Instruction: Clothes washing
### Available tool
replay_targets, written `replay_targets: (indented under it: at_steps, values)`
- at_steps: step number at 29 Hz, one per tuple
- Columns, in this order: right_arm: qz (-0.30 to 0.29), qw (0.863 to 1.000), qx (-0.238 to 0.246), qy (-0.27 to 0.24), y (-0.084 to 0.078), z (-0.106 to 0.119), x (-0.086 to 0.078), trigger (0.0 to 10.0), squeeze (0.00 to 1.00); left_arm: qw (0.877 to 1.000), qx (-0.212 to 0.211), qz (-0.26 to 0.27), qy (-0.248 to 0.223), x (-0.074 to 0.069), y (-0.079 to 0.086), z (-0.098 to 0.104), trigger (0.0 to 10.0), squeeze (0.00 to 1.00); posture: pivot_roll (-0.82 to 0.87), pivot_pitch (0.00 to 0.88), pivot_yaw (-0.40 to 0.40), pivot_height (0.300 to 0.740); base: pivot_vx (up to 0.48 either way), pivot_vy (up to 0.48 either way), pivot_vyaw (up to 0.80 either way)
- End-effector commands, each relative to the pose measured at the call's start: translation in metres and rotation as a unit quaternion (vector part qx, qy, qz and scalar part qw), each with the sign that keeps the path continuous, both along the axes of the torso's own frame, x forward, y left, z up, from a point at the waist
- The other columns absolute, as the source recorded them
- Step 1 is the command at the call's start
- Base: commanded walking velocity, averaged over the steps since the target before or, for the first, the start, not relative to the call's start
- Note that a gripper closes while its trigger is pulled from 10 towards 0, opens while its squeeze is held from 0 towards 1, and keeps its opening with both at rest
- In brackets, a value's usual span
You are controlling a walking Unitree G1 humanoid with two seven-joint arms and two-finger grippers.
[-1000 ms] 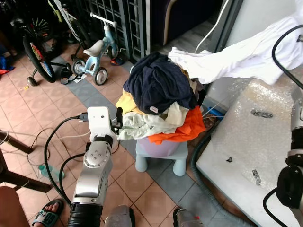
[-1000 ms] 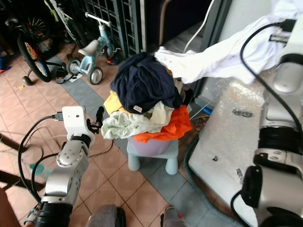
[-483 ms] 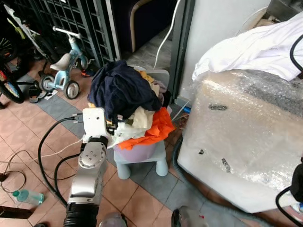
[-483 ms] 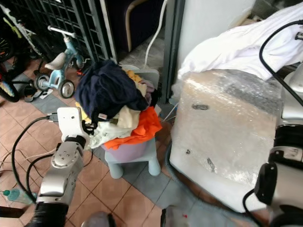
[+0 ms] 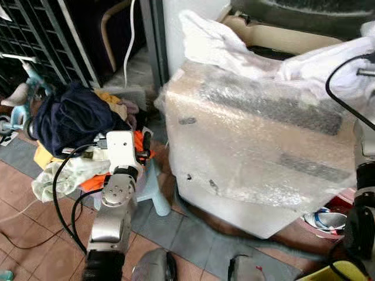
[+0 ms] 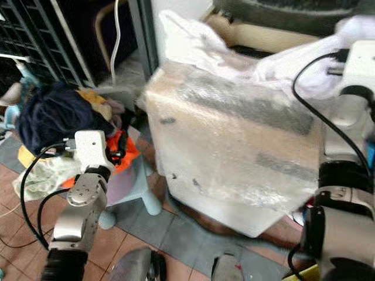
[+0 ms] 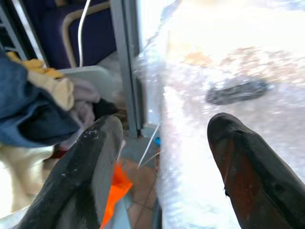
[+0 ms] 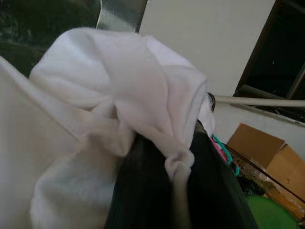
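- washing machine (image 5: 258, 146): biggest thing here, boxy, wrapped in crinkly bubble wrap that glares; lid looks open at the top, dark tub behind a cream rim. Everything below is placed against it.
- white garment (image 5: 316, 64): soft, thin-looking cloth, draped over the machine's top edge and running from its left corner across to the right side; bunched and folded where it is held.
- clothes pile (image 5: 70, 126): on the floor side left of the machine, heaped on a pale plastic stool (image 5: 153, 190); dark navy piece on top, orange, yellow and pale green below, all limp and crumpled.
- right gripper (image 8: 176, 200): up at the machine's right top corner, fingers pinched tight on a twist of the white garment; the wrist view has cloth wrapped over and between the black fingers.
- left gripper (image 7: 162, 157): between the pile and the machine's left face, fingers spread wide, holding nothing; smooth rubbery pads, one facing the bubble wrap.
- step in hand, my read: getting the white garment into the tub. To do it well, carry the held end over the rim and above the opening before letting go, so the trailing length slides in, not down the slick wrap.
- risk: the long tail on the left corner may snag or hang outside; likely needs a second tuck.
- left arm (image 5: 114, 205) should stay off the pile so it doesn't topple off the small stool.
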State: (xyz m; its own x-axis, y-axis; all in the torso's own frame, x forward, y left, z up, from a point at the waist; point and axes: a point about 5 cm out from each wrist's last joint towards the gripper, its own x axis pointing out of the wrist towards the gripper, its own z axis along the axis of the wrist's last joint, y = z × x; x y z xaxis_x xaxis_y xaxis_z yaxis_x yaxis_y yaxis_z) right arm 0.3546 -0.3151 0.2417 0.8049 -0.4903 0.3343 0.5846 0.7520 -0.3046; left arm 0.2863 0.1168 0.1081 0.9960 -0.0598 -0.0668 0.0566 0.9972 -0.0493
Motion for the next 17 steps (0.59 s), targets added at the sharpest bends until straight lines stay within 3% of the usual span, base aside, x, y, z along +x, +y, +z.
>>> replay_targets:
  at_steps: [1, 7, 12, 13, 16, 17]
  values:
    - [0.035, 0.999, 0.022, 0.018, 0.009, -0.009, 0.005, 10.0, 0.00, 1.000, 0.003, 0.022, -0.006, 0.003, 0.013, 0.004, 10.0, 0.00, -0.03, 0.086, 0.055, 0.740, 0.000, 0.000, 0.00]
    - [0.083, 0.996, 0.039, 0.024, 0.020, -0.012, 0.011, 10.0, 0.00, 0.999, 0.008, 0.036, -0.025, 0.011, 0.022, 0.015, 10.0, 0.00, -0.02, 0.093, 0.047, 0.740, 0.000, 0.000, 0.00]
    - [0.142, 0.989, 0.046, 0.009, 0.039, -0.006, 0.017, 10.0, 0.00, 0.999, 0.007, 0.040, -0.031, 0.011, 0.023, 0.020, 10.0, 0.00, -0.03, 0.105, 0.051, 0.740, 0.000, 0.000, 0.00]
    - [0.198, 0.979, 0.047, 0.004, 0.060, -0.005, 0.021, 10.0, 0.00, 0.999, 0.004, 0.039, -0.027, 0.007, 0.022, 0.016, 10.0, 0.00, -0.03, 0.111, 0.055, 0.740, 0.000, 0.000, 0.00]
    - [0.250, 0.967, 0.057, 0.004, 0.082, -0.004, 0.027, 10.0, 0.00, 0.999, 0.005, 0.036, -0.016, 0.004, 0.020, 0.010, 10.0, 0.00, -0.03, 0.111, 0.060, 0.740, 0.000, 0.000, 0.00]
    - [0.288, 0.956, 0.060, 0.004, 0.098, 0.000, 0.032, 10.0, 0.00, 0.999, 0.003, 0.034, -0.011, 0.003, 0.018, 0.008, 10.0, 0.00, -0.04, 0.110, 0.064, 0.740, 0.000, 0.000, 0.00]
